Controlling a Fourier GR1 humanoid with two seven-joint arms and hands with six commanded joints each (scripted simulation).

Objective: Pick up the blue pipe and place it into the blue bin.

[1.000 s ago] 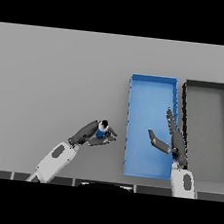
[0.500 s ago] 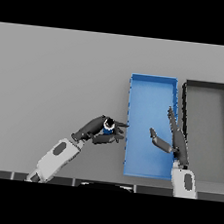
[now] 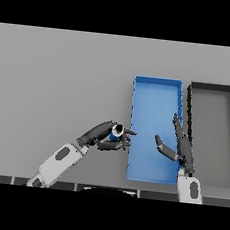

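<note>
Gripping blue pipe [image 3: 116,133], left robot hand [image 3: 104,136], grey table [image 3: 55,80]

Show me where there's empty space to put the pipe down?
Blue bin: its far half is bare; the near half is crowded by the right hand. The left hand holds the blue pipe at its left wall. The black bin looks empty.

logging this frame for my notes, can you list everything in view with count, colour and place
blue pipe: one, blue with a dark end, held just left of the blue bin's left wall
blue bin: one, blue, right of centre on the table
dark bin: one, black with a grey floor, right of the blue bin
table: one, grey, under everything
left hand: one, dark, curled round the blue pipe
right hand: one, dark, fingers straight, over the blue bin's right side
</note>
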